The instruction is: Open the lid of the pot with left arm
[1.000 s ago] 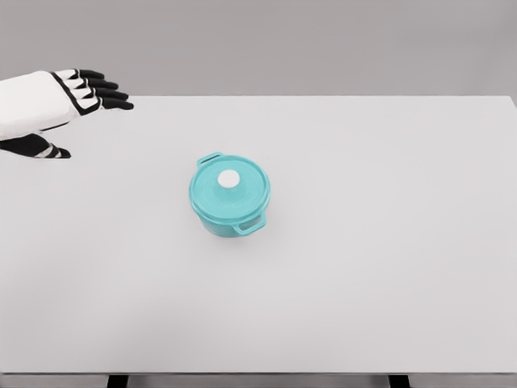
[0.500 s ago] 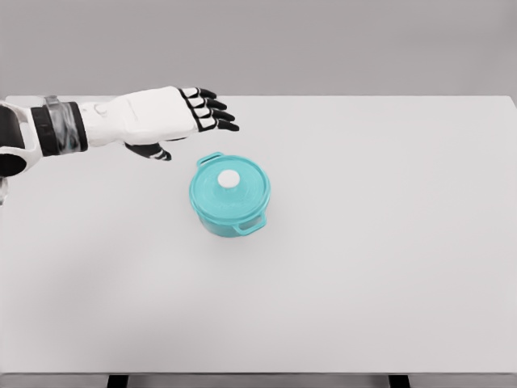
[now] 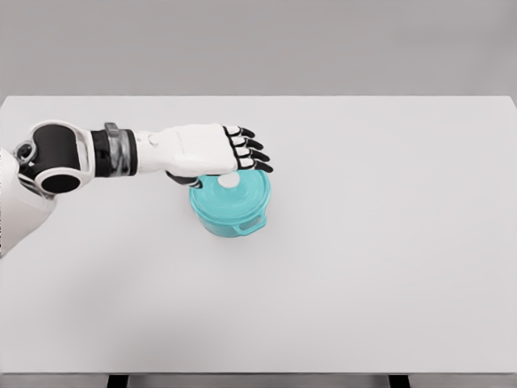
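Reach phase: left hand (image 3: 212, 150) over the teal pot (image 3: 230, 205)
Fingers (image 3: 249, 153) extended, holding nothing, hovering above the lid (image 3: 234, 194) and its white knob (image 3: 230, 181); pot sits mid-counter (image 3: 388, 242), lid on. Next, I judge: lower and close on the knob

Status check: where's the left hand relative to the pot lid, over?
Left hand over the pot's rear-left edge, fingers extended, nothing gripped. Lid on, white knob visible. Right arm out of view. Nothing in the way.
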`<act>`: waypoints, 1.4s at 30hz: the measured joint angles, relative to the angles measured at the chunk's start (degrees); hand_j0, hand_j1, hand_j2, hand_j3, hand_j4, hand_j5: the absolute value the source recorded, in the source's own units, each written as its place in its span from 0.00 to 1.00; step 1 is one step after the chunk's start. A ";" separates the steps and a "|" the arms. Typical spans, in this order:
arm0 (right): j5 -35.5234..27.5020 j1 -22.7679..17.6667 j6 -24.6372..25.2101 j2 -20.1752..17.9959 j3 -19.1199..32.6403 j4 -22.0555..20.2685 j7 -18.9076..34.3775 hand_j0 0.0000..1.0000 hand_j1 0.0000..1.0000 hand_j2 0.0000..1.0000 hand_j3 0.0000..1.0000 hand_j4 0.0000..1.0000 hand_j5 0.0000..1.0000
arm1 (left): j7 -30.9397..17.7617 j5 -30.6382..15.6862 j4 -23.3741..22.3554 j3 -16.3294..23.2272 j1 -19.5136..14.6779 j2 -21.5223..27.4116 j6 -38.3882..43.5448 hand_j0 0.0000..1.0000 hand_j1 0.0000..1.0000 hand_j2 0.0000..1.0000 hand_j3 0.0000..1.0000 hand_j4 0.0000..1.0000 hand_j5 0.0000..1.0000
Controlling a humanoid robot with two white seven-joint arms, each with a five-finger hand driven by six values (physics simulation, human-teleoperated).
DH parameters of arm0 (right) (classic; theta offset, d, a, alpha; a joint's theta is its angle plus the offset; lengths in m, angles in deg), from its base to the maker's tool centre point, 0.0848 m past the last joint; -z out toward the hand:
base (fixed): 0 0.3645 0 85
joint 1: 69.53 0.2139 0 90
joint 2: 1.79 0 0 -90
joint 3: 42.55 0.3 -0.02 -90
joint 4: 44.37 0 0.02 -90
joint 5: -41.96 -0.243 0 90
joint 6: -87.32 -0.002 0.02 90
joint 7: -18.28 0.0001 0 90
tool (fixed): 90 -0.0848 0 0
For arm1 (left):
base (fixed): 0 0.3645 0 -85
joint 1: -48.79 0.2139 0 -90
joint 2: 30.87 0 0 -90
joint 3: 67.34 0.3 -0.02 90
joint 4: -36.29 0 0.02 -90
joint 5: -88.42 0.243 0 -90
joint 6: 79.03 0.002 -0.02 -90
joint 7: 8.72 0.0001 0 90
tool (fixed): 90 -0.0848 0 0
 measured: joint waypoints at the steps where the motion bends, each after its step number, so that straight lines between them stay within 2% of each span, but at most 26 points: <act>1: 0.00 0.00 0.00 0.00 0.00 -0.01 0.00 1.00 1.00 1.00 1.00 1.00 1.00 | 0.00 0.01 0.05 0.32 0.00 -0.07 0.00 1.00 1.00 1.00 1.00 1.00 1.00; 38: 0.00 0.00 0.00 0.00 0.00 0.02 0.00 1.00 1.00 1.00 1.00 1.00 1.00 | 0.00 4.40 -0.26 1.21 -0.35 -0.69 0.00 1.00 1.00 1.00 1.00 1.00 1.00; 42: 0.00 0.00 0.00 0.00 0.00 0.00 0.00 1.00 1.00 1.00 1.00 1.00 1.00 | 0.00 4.53 -0.28 1.21 -0.35 -0.73 0.00 0.93 0.93 0.93 0.93 0.93 0.93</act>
